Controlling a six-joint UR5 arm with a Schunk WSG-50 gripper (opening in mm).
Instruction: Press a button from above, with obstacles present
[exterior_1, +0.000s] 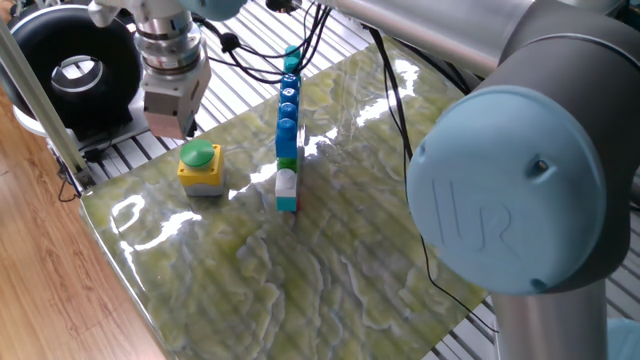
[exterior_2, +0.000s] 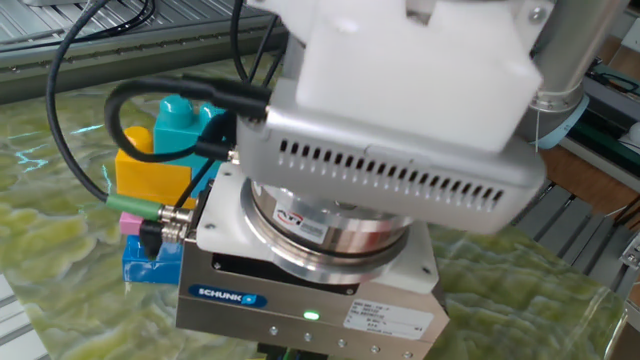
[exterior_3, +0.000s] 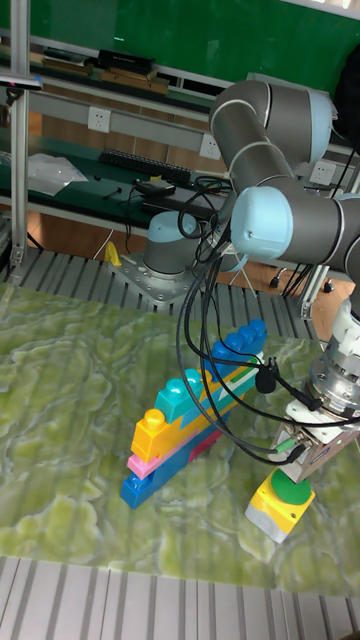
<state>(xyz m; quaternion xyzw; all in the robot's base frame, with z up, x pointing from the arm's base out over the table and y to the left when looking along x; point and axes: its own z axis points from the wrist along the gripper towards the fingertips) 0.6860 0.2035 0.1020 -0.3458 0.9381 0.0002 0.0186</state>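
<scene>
The button, a green cap on a yellow box, sits near the mat's left edge. It also shows in the tall fixed view as button at the front right. My gripper hangs above and just behind the button, a short way off its cap. In the tall fixed view the gripper is close over the green cap, with no contact that I can make out. Its fingertips are too small or hidden, so their gap is unclear. The obstacles, a long mostly blue brick row, stand right of the button.
The brick row lies left of the button in the tall fixed view, its stacked end showing behind the gripper housing in the wrist view. Black cables trail from the wrist over the bricks. A black round unit stands beyond the mat's left corner.
</scene>
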